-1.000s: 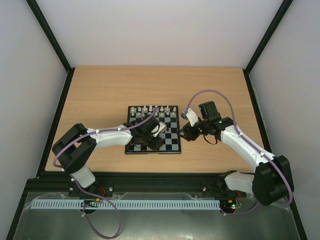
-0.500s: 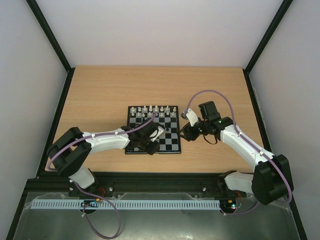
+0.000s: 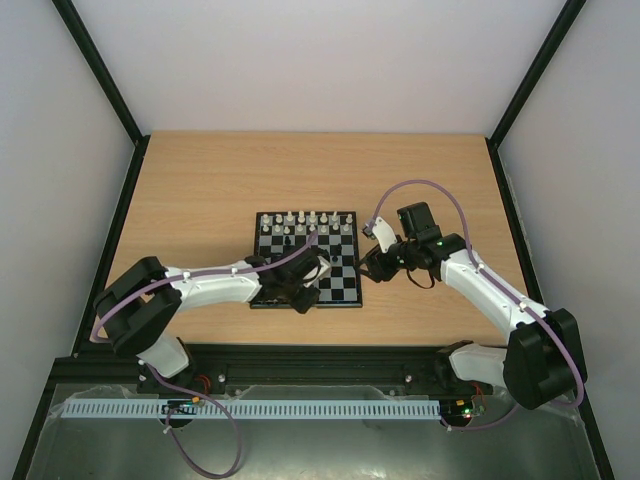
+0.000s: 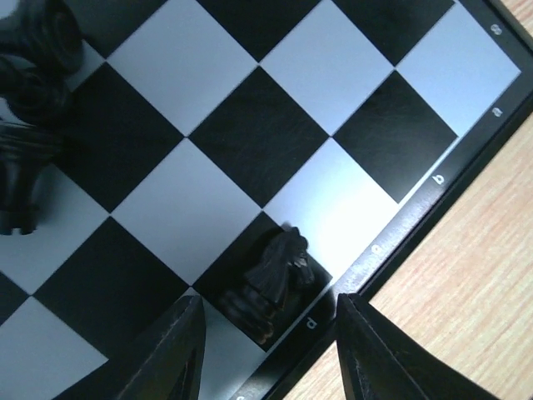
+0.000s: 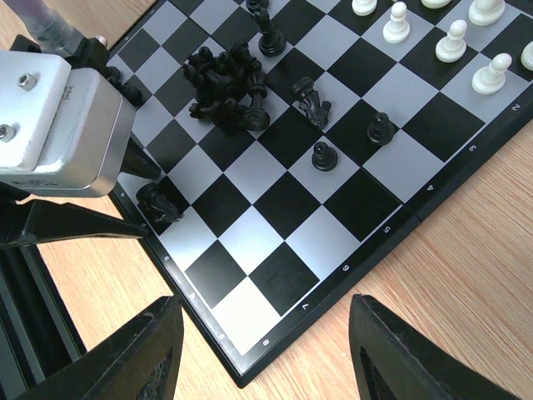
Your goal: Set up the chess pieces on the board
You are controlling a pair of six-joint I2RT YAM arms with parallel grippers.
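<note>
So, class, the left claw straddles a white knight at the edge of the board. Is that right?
Not quite. The knight is black, not white. The left wrist view shows it lying between the fingers of the left claw, at the edge of the board, as stated.

Since a second back: left arm (image 3: 205,285) dropped lower, elbow sunk toward table (image 3: 200,200) and out to the left, forearm stretched flatter. With it, left gripper (image 3: 300,296) slid from middle of board (image 3: 343,283) toward its near edge, now low over nearest row. White wrist block (image 3: 322,268) shifted slightly nearer. Most of the drop came in first half-second, then only small creep toward near border.
</note>
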